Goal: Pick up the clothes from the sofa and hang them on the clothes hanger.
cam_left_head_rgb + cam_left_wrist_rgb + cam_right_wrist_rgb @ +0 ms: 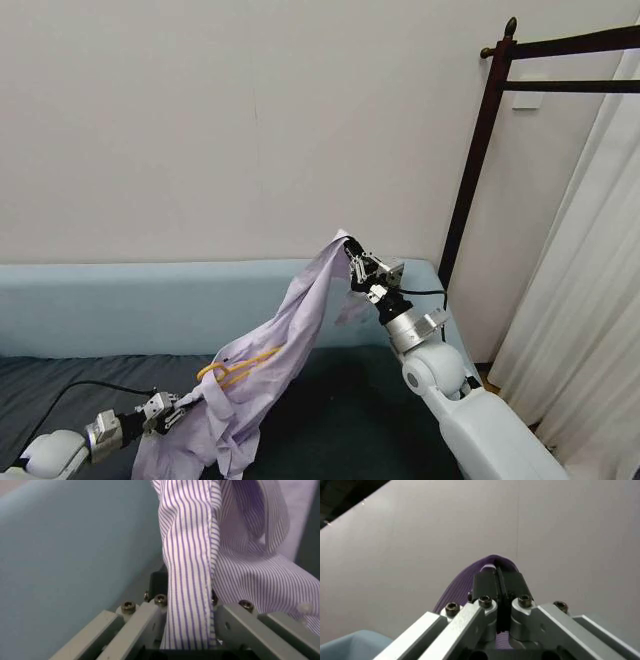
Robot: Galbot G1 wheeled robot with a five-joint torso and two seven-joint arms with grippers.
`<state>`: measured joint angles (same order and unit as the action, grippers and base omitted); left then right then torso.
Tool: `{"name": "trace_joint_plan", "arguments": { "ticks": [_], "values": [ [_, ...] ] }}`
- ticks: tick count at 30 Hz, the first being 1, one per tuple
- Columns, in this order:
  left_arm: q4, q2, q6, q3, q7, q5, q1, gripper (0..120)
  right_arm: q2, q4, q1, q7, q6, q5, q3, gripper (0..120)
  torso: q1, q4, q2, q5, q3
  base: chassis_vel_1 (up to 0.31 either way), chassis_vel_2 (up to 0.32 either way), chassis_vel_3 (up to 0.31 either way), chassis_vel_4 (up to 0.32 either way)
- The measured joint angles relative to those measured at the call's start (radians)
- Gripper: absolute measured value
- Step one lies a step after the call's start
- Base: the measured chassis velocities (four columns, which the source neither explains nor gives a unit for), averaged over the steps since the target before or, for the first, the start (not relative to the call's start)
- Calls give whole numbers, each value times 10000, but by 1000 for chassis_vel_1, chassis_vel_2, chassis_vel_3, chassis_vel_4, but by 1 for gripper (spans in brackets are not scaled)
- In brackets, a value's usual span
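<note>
- Thin lilac-and-white striped cotton shirt point(290, 340) hangs between the grippers in front of the pale blue sofa point(90, 305), stretched on a slant from near the centre down to 7 o'clock in the head view. Its lower folds droop towards the dark seat cushion.
- Right gripper point(352, 262) is raised near centre. In its wrist view the jaws are almost fully together, pinching a thin fold of the cloth at the high end.
- Left gripper point(182, 410) is low at 7 o'clock. Its jaws are closed on the doubled, stitched front band, which runs straight up between them in its wrist view.
- Handling, as a judgement: light, limp and rather slick. It will sag and swing, and a single-layer pinch may creep. The stitched band or a seam is the surer hold.
- A slim yellow hanger point(240, 365) lies half wrapped in the fabric. Its hook is in view, but I cannot tell whether it sits in the shoulders.
- The collar cannot be made out, and the hem is cut off at 6 o'clock.
- Dark wooden clothes rack point(478, 150) stands at 2 o'clock. Its bars run out of frame and its foot is hidden.
</note>
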<state>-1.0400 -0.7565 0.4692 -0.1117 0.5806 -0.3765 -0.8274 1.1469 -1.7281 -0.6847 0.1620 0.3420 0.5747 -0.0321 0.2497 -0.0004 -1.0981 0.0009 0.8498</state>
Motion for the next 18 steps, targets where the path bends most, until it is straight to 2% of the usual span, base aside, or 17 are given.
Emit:
{"name": "trace_joint_plan", "arguments": {
  "ticks": [3,4,8,9,12,13,17,18],
  "values": [
    [-533,30,-311,-41,-1423,-865,-229,1,-47,-246,-614,272,513,-180,166,0,0,5,0,0,0,0,0,0,0],
    [-533,30,-311,-41,-1423,-865,-229,1,-47,-246,-614,272,513,-180,166,0,0,5,0,0,0,0,0,0,0],
    [-1414,79,-357,37,-2301,-2076,-396,1,-31,-176,-1519,522,1015,-870,337,0,0,-3,-1,1,-1,0,0,0,0],
    [-1414,79,-357,37,-2301,-2076,-396,1,-31,-176,-1519,522,1015,-870,337,0,0,-3,-1,1,-1,0,0,0,0],
    [-2341,255,-328,59,-2741,-2736,-488,1,-77,535,-2103,298,865,-1931,637,5,-1,0,0,0,-1,0,0,0,0],
    [-2341,255,-328,59,-2741,-2736,-488,1,-77,535,-2103,298,865,-1931,637,5,-1,0,0,0,-1,0,0,0,0],
    [-3223,786,-343,92,-2627,-3342,-232,1,-99,1903,-2287,291,722,-3153,926,23,0,0,0,1,0,0,0,0,0],
    [-3223,786,-343,92,-2627,-3342,-232,1,-99,1903,-2287,291,722,-3153,926,23,0,0,0,1,0,0,0,0,0]
  ]
}}
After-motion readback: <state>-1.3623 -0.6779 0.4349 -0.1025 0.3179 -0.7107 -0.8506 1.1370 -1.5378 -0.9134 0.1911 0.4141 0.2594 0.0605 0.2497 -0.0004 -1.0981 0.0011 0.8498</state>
